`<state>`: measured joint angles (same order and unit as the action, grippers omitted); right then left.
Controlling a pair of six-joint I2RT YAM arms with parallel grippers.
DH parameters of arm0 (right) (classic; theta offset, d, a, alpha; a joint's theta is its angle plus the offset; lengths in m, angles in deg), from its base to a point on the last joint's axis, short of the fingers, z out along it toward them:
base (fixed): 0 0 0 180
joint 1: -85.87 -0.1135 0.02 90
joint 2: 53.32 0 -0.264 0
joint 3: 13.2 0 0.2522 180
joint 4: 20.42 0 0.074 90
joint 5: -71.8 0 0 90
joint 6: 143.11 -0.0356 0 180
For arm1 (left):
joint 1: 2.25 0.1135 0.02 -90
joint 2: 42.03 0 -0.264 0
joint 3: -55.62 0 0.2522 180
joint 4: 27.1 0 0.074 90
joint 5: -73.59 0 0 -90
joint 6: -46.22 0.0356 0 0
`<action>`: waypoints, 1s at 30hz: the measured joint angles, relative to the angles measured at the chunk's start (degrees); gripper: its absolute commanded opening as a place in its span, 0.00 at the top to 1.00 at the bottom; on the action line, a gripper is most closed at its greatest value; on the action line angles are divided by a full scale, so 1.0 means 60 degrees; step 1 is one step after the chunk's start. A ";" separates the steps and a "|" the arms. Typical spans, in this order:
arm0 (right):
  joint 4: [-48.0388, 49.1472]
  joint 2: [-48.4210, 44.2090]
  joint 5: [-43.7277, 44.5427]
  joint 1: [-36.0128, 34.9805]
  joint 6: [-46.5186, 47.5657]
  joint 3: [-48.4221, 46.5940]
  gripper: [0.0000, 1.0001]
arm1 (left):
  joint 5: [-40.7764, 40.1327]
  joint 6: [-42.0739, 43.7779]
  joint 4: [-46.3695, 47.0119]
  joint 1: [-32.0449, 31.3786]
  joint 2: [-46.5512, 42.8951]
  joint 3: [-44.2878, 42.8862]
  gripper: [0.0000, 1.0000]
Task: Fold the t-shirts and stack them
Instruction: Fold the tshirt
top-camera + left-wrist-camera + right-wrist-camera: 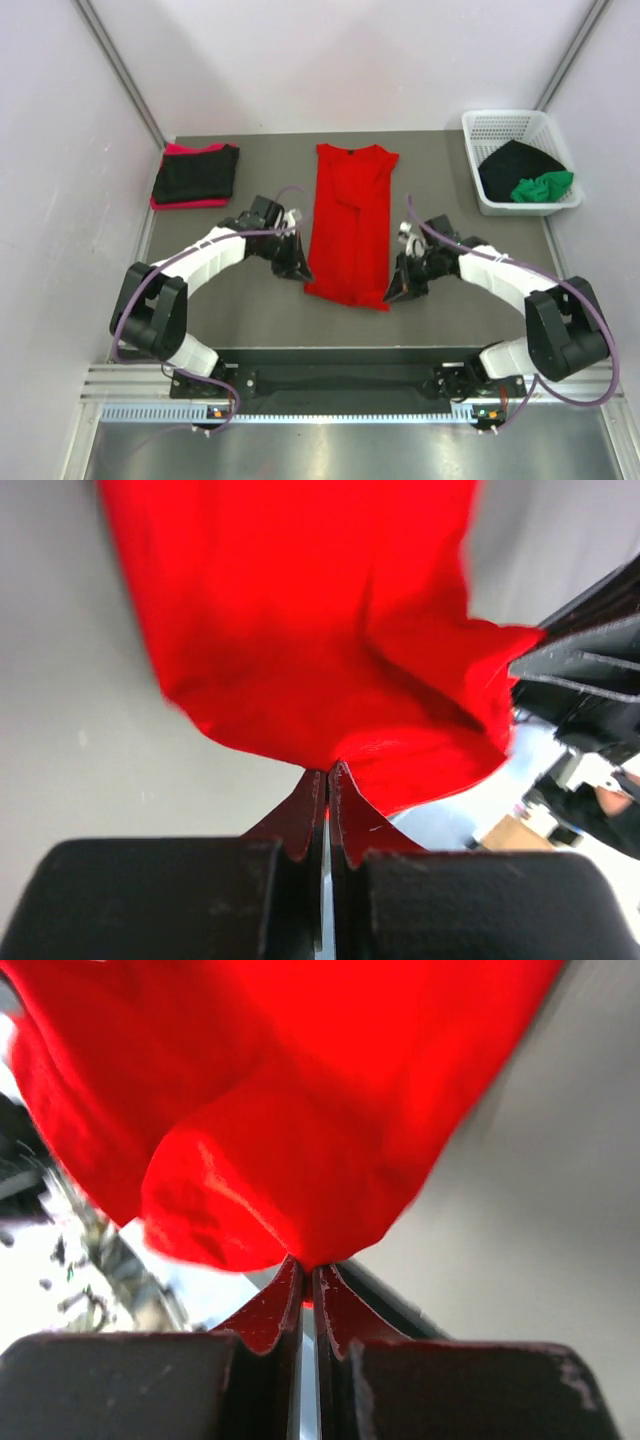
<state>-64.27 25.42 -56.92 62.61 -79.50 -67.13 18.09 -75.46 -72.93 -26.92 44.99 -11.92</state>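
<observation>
Pinching tee [300, 610]; basket [497, 128] top cam only.

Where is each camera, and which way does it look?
Top external: high behind the arms, looking down on the table, both arms, the red t-shirt, the folded shirts and the basket.
Left wrist: on the left arm, looking along the left gripper, shut on a near corner of the shirt.
Right wrist: on the right arm, looking along the right gripper, shut on the other near corner.
Shared: both wrist views show the same red cloth pinched in shut jaws.
</observation>
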 measured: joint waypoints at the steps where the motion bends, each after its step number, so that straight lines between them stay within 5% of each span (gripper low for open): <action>1: -0.0007 0.0000 -0.0018 0.0262 0.0095 -0.0280 1.00 | -0.0040 0.0102 0.0004 0.0051 0.0047 -0.0368 1.00; 15: 0.0678 0.2164 -0.0055 0.1541 0.0557 -0.3359 1.00 | -0.0907 0.1180 -0.0076 0.0670 0.2922 -0.4182 1.00; 30: 0.0914 0.3789 0.0058 0.1843 0.1053 -0.4546 1.00 | -0.1115 0.1745 -0.0080 0.0914 0.4342 -0.5238 1.00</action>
<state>-58.78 48.15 -56.57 73.67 -73.18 -94.40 11.41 -64.99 -73.41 -21.43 71.04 -43.35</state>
